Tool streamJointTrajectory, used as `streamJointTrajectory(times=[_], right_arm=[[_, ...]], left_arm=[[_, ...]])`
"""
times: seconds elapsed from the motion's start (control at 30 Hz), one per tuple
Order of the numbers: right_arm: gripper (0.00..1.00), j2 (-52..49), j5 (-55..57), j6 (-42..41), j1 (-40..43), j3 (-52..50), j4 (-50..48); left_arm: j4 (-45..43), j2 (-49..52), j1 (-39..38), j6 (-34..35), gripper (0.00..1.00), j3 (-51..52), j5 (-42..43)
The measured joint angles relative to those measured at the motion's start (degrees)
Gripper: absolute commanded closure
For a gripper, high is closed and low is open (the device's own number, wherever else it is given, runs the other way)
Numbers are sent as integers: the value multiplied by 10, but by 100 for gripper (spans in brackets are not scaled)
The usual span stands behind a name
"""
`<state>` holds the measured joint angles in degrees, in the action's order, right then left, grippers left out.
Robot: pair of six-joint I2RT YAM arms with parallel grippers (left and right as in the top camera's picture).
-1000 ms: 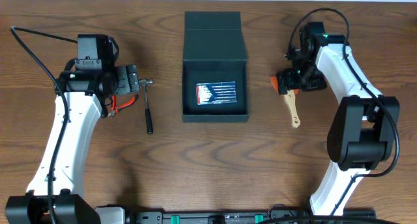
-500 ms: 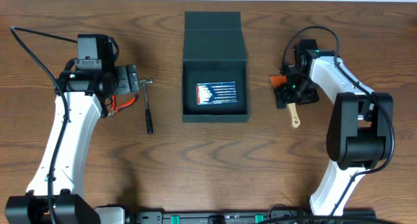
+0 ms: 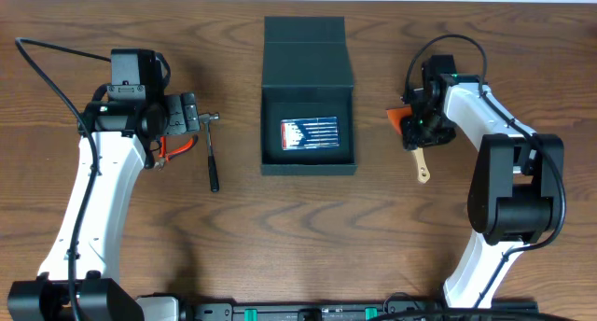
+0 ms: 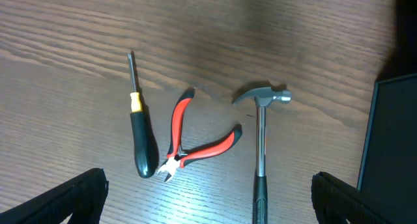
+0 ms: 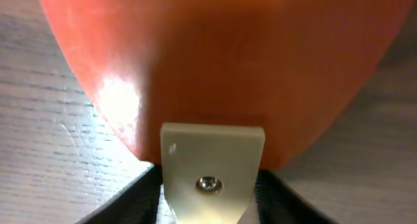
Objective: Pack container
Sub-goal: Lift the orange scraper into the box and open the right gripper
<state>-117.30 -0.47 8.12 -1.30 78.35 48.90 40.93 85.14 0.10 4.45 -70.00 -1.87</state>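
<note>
The dark teal container (image 3: pixel 308 55) lies open mid-table, its lid folded flat behind it, and a blue, red and white card (image 3: pixel 309 132) lies in its well. My right gripper (image 3: pixel 417 134) is down on a scraper (image 3: pixel 423 167) with an orange blade (image 5: pixel 215 61). In the right wrist view its black fingers (image 5: pixel 127 201) press against both sides of the pale handle (image 5: pixel 212 172). My left gripper (image 4: pixel 212 204) hangs wide open above a hammer (image 4: pixel 260 146), red pliers (image 4: pixel 195 146) and a screwdriver (image 4: pixel 140 139), holding nothing.
The hammer (image 3: pixel 212 153) and the pliers (image 3: pixel 173 148) lie left of the container, partly under the left wrist. The container's wall (image 4: pixel 391 139) edges the right of the left wrist view. Both arm bases stand at the table's front edge.
My right gripper has dropped onto the scraper and its jaws have closed in on the handle. The left arm and the tools below it have not moved.
</note>
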Motion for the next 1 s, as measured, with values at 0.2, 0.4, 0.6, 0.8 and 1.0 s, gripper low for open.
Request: streamJointTrajectory(times=[0.2,0.4,0.6,0.8,1.0], right_arm=[[79,0,-4,-1,0,0,-2],[82,0,-11,-2,0,7,37],[96,-4,-24,-2,-2,67,123],[99,34,-38,-2,-45,193,156],[99,106,-54,65,-161,272,157]], left_arm=[[0,0,0,0,2,0,0],[0,0,0,0,2,0,0],[0,0,0,0,2,0,0],[0,0,0,0,2,0,0],[0,0,0,0,2,0,0]])
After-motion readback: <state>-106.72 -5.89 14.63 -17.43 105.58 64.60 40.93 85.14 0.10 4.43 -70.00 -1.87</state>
